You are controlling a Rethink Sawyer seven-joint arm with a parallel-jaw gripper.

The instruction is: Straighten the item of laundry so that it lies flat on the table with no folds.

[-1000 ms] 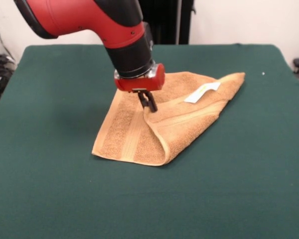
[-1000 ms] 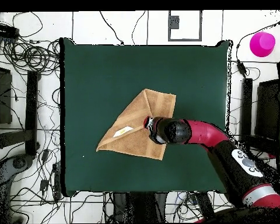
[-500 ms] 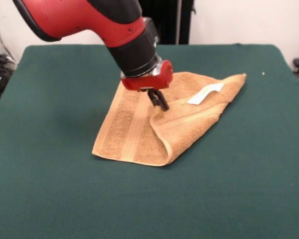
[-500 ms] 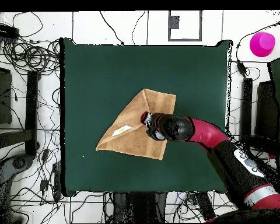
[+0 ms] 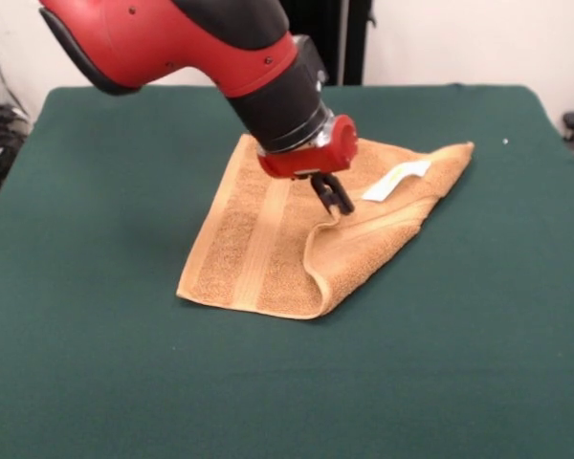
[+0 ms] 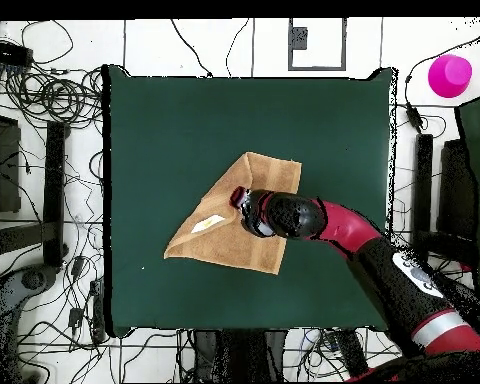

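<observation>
1. Front view, nearest the camera: bare green table [image 5: 440, 382] fills the foreground, with open felt on every side of the towel [image 5: 268, 258].
2. The towel's closest part is a rounded, doubled corner at its near edge, where an upper layer folds back over the lower one.
3. To the picture's left of that corner the lower layer lies flat on the felt, with a flat woven band running up it away from the camera.
4. The folded-over layer stretches up and to the picture's right, ending in a point near the table's right side.
5. A small white label [image 5: 394, 179] lies on that upper layer, just to the picture's right of my fingers.
6. My gripper [image 5: 333, 196] comes down at a slant onto the edge of the folded layer; its two dark fingers are pressed close together and pinch the towel's edge, which rises in a small ridge under them.
7. Above the fingers sits my red gripper body, then the black wrist and the red arm [image 5: 172, 38] leaning in from the picture's upper left.
8. Beyond the towel, green felt runs to the table's far edge.
9. Overhead view: the towel [image 6: 259, 175] lies near the table's [image 6: 144, 120] middle as a folded, roughly triangular shape, and my arm [image 6: 354, 235] reaches in over it, hiding the fingers.
</observation>
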